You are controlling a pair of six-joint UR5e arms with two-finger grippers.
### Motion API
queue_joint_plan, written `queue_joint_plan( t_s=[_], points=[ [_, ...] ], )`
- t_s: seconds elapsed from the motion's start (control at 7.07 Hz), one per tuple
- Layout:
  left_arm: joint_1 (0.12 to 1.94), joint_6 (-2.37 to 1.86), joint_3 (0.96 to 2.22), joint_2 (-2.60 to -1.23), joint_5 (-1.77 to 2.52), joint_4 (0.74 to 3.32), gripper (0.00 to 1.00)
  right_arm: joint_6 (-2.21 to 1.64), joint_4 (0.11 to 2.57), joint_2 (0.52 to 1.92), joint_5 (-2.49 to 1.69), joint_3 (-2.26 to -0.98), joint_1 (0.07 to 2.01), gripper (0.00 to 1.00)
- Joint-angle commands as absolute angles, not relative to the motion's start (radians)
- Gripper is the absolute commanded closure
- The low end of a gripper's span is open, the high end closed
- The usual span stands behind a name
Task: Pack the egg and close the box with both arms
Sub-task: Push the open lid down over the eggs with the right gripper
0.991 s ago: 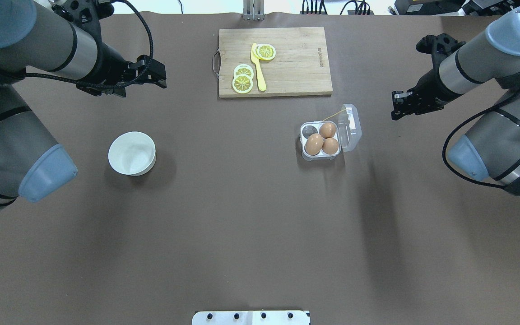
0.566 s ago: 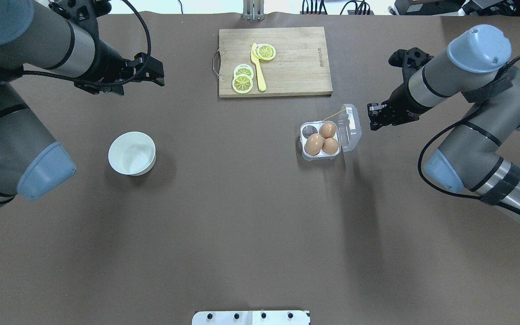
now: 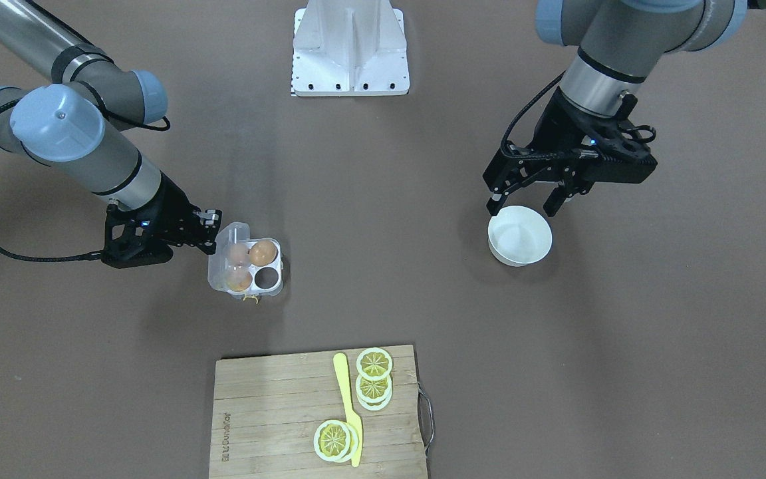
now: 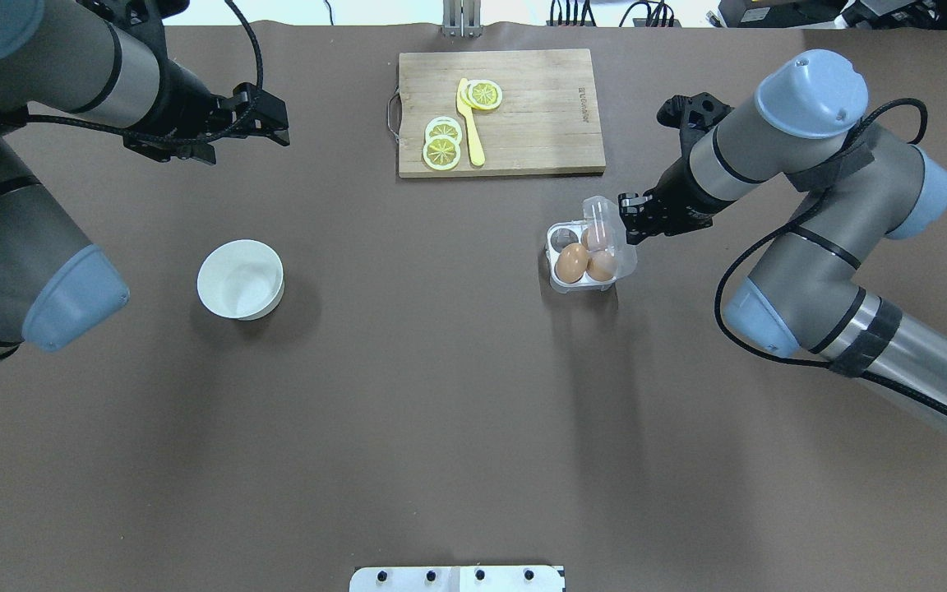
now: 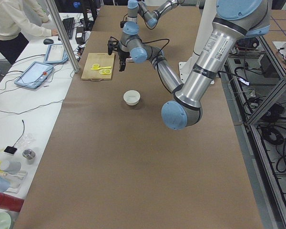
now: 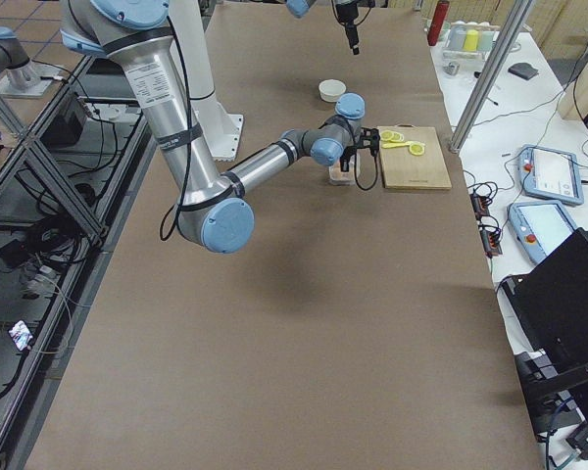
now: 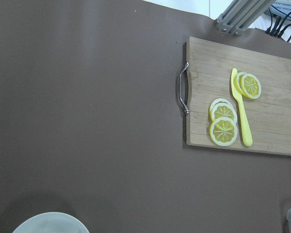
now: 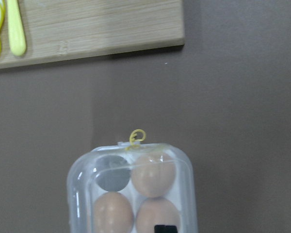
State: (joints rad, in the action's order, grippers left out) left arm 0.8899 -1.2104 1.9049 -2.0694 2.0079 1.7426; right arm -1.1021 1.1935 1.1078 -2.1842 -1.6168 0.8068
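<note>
The little clear box (image 4: 580, 287) sits on the brown tabletop (image 4: 441, 411), on the robot's right-hand side, near a corner of the wooden cutting board (image 4: 539, 115). Three brown eggs (image 4: 572, 262) rest in three of its four cells. The fourth cell, the one toward the board and the middle of the tabletop, shows its dark bottom.

The see-through lid (image 4: 597, 210) is tipped up from the box's outer edge. It leans in over the eggs on that side but is not down flat. Through the right wrist camera you look straight through the lid at the eggs.

The right claw (image 4: 626, 220) is pushed in right behind the lid, against its outer face or just beside it; I cannot tell which. Its fingers are closed together.

The left claw (image 3: 522, 207) hangs in the air on the other side, spread wide and holding nothing. The camera across the tabletop shows it lined up with the rim of the white bowl (image 4: 241, 279), while the overhead view shows it farther off. The bowl stands well apart from the box. On the board lie lemon slices (image 4: 442, 152) and a yellow knife (image 4: 471, 123).
</note>
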Motion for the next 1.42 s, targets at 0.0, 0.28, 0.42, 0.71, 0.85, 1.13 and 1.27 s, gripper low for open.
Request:
queue_joint_plan(
  t_s=[0.0, 0.28, 0.42, 0.71, 0.85, 1.13, 1.27],
  points=[
    [0.896, -1.210, 1.904, -2.069, 2.013, 1.743, 0.03, -1.141, 1.192, 1.042, -2.181, -1.577, 0.773, 1.00],
    [0.896, -1.210, 1.904, -2.069, 2.014, 1.743, 0.03, -1.192, 1.192, 1.008, -2.181, -1.585, 0.765, 1.00],
    [0.896, -1.210, 1.905, -2.068, 2.014, 1.744, 0.03, -1.201, 1.190, 0.996, -2.184, -1.589, 0.765, 1.00],
    [0.917, -1.188, 1.923, -2.008, 2.013, 1.753, 0.03, -1.306, 1.189, 0.991, -2.183, -1.650, 0.767, 0.74],
    [0.957, -1.069, 1.943, -1.947, 2.013, 1.750, 0.03, -1.337, 1.193, 0.992, -2.177, -1.696, 0.776, 0.01],
    [1.020, -0.942, 1.977, -1.840, 2.014, 1.752, 0.03, -1.295, 1.212, 1.064, -2.181, -1.762, 0.907, 0.00],
    [1.037, -0.904, 1.983, -1.798, 2.014, 1.752, 0.03, -1.115, 1.276, 1.121, -2.183, -1.772, 0.975, 0.00]
  ],
)
